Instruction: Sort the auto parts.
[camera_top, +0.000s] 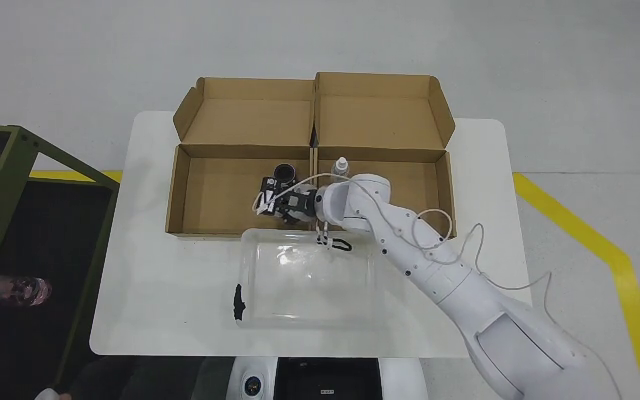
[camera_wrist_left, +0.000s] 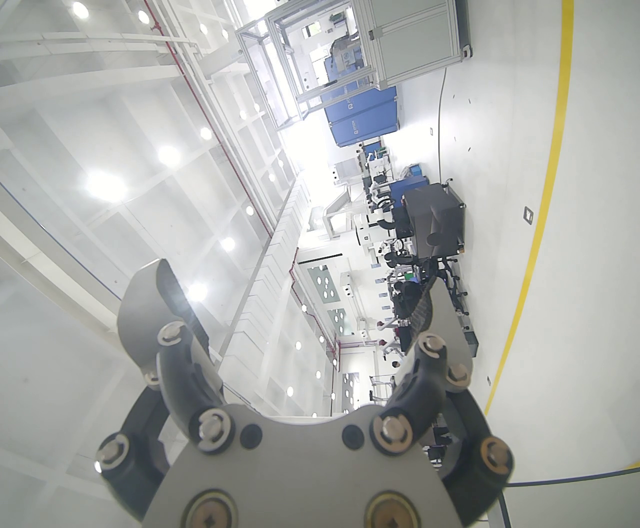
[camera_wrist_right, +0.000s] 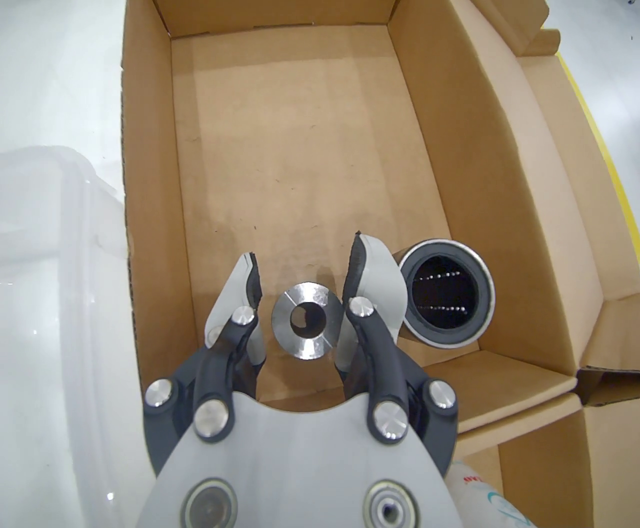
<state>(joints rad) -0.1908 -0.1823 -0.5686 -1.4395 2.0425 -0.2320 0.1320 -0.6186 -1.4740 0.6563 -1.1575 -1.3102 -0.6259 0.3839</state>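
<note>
Two cardboard boxes sit side by side on the white worktop with their lids folded back, the left box and the right box. The right hand hangs inside the left box near its front wall, its fingers part open on either side of a metal ring that rests on the box floor. A gap shows on each side, so the ring is not clamped. Just beside one finger stands a cylinder with a pale rim and a dark bore, close against the box's side wall. It is the nearest thing crowding the hand. From above, the right arm crosses the right box, where a small white bottle stands near the back wall. A clear tub sits in front of both boxes, almost touching them, with a small black piece near its left wall. The left hand is well away from the worktop, pointing up into the hall with its fingers wide apart and nothing between them. Ceiling lights and blue machines lie beyond it. Around the worktop the floor is pale grey, with a yellow line on the right and a dark green frame on the left.
</note>
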